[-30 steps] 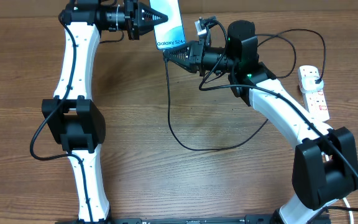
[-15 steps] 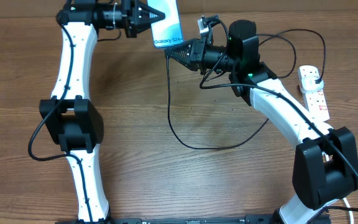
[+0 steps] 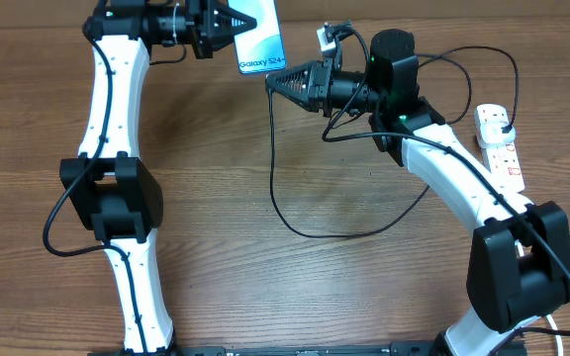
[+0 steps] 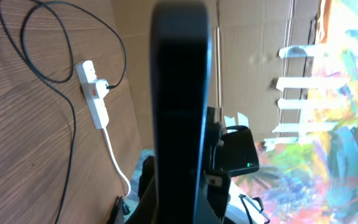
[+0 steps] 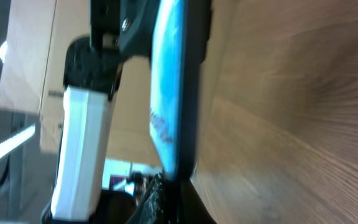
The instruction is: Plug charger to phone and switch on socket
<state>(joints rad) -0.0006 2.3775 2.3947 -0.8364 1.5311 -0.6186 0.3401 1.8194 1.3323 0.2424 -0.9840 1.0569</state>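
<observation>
My left gripper (image 3: 234, 22) is shut on the phone (image 3: 262, 42) and holds it up at the table's far edge, its lit blue screen facing up. In the left wrist view the phone (image 4: 179, 93) shows edge-on and dark. My right gripper (image 3: 273, 81) is shut on the charger's connector tip, right at the phone's lower edge. The right wrist view shows the phone's blue screen (image 5: 168, 93) just beyond my fingertips (image 5: 188, 196). The black charger cable (image 3: 315, 234) loops over the table to its plug in the white socket (image 3: 503, 148).
The socket strip also shows in the left wrist view (image 4: 95, 96) with its thick white cord (image 4: 114, 155). The cable loop lies across the wooden table's middle (image 3: 265, 297). Thin arm wires hang around my right arm (image 3: 463, 59).
The left gripper has shifted the phone slightly up and left and tilted it. The right gripper with the connector has moved slightly right, staying at the phone's lower edge.
</observation>
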